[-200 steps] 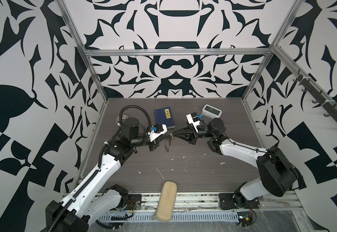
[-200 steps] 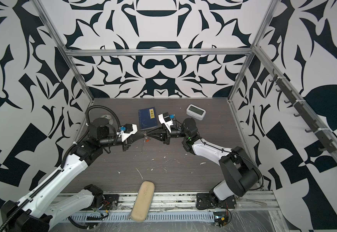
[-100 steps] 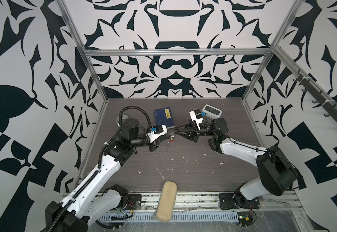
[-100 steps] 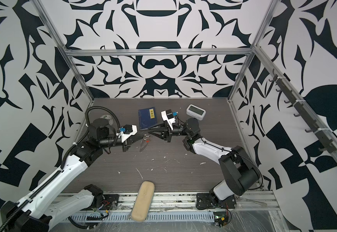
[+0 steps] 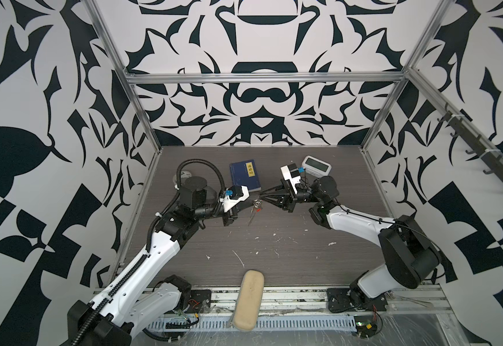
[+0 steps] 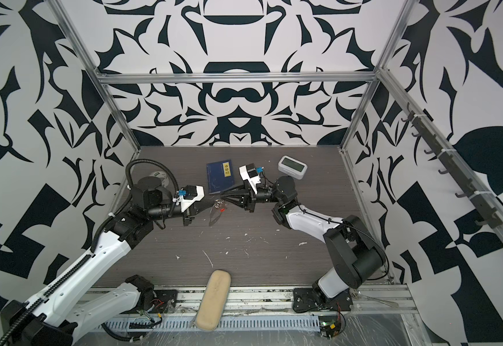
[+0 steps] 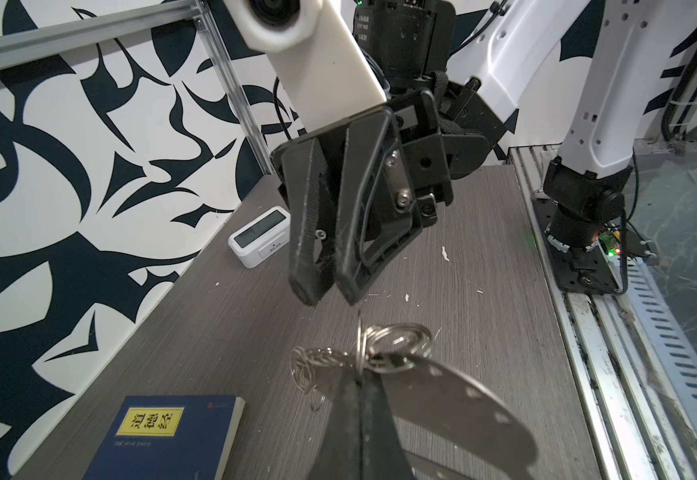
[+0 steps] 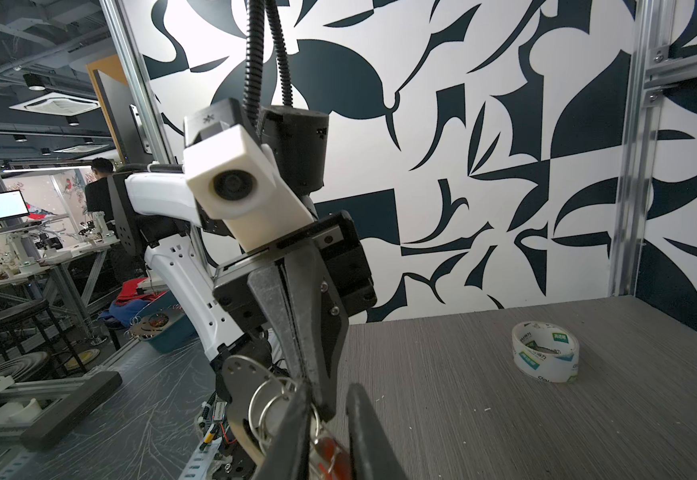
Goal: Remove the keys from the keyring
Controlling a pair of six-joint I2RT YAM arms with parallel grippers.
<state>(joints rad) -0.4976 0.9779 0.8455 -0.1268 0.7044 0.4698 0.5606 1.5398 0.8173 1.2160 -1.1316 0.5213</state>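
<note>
The step in hand looked like the separating itself, done in the air above the table [image 7: 483, 316]. The left jaws were clamped tight on a thin silvery ring, with a flat grey oval with small holes hanging beside them. The whole bunch hung at their tips, clear of the table. The right jaws faced them tip to tip, parted only narrowly, just beside the nearest ring. One thin ring edge rose to touch one tip, but nothing showed clamped between them. In the right wrist view the small red tag [image 8: 325, 451] appeared through that narrow gap. It seemed to hang beyond the right jaws rather than in their grip, though that could not be told for certain. No key looked freed yet. The next move would likely call for the right jaws to close on a single ring or on the tag, not on the tangle. They would then work it away from the left jaws while those hold firm. The rings looked thin and slippery, so the tips would need fine alignment.
</note>
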